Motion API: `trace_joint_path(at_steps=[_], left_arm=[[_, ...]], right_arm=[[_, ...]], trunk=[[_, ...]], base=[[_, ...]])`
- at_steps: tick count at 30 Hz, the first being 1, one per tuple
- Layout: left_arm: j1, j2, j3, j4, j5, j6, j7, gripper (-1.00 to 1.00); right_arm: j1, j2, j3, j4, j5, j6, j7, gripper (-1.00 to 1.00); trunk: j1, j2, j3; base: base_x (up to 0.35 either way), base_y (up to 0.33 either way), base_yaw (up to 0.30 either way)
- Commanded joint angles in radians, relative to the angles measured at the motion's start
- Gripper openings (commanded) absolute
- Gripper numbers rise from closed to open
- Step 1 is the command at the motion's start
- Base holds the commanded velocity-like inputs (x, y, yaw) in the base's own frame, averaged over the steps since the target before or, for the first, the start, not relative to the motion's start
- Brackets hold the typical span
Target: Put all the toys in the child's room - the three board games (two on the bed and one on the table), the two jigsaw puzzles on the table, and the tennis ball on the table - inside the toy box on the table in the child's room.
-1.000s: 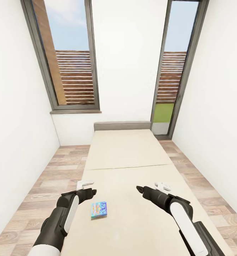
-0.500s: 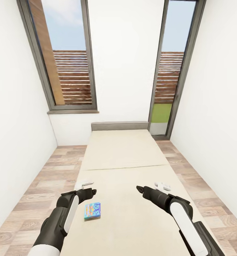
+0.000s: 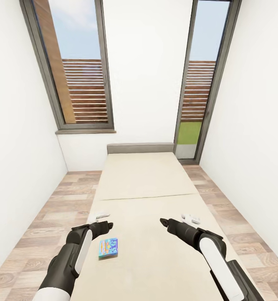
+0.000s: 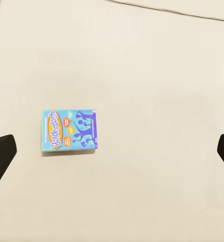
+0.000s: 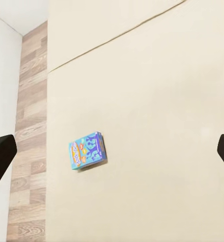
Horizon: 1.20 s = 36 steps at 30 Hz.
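One board game [image 3: 108,247], a small blue box with orange-yellow art, lies flat on the beige bed [image 3: 147,184] near its left edge. My left gripper [image 3: 108,225] hovers just beyond it, open, with dark fingertips [image 4: 0,157] spread wide around the box [image 4: 69,131] in the left wrist view. My right gripper [image 3: 163,221] hangs open over the middle of the mattress, well to the right of the box [image 5: 87,151]. Both grippers are empty. The table, toy box, jigsaw puzzles and tennis ball are out of view.
The bed runs away from me to a low grey headboard [image 3: 140,148] under a white wall. Tall windows [image 3: 78,67] with brown slats flank it. Strips of wood-plank floor [image 3: 55,205] run along both sides, hemmed by white walls.
A second ago the whole picture shifted slightly left, so the camera moved. Over the last half second nothing has visibly changed; both arms and the box stay put.
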Motion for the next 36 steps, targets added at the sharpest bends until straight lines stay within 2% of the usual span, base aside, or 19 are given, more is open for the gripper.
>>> trace_joint_path(at_steps=[1, 31, 34, 36], left_arm=[[-0.001, -0.001, 0.002, -0.001, 0.010, 0.005, 0.006, 1.00], [-0.003, -0.001, -0.005, 0.000, 0.003, 0.015, 0.021, 1.00], [-0.019, 0.002, -0.003, -0.001, 0.003, 0.020, 0.026, 1.00], [-0.061, 0.014, -0.002, 0.001, 0.005, 0.023, 0.027, 1.00]], right_arm=[[-0.001, -0.001, 0.002, -0.001, -0.010, 0.000, -0.010, 1.00], [-0.001, -0.001, 0.000, -0.001, -0.010, 0.000, -0.009, 1.00], [-0.001, -0.001, -0.001, -0.001, -0.010, 0.000, -0.009, 1.00], [-0.001, -0.001, -0.002, -0.001, -0.010, -0.001, -0.009, 1.00]], trunk=[[0.001, -0.002, -0.002], [0.001, -0.002, -0.002], [0.001, -0.002, -0.002], [0.001, -0.002, -0.002]], base=[[0.000, 0.000, 0.000], [0.000, 0.000, 0.014], [0.000, 0.000, 0.068], [0.000, 0.000, 0.072]])
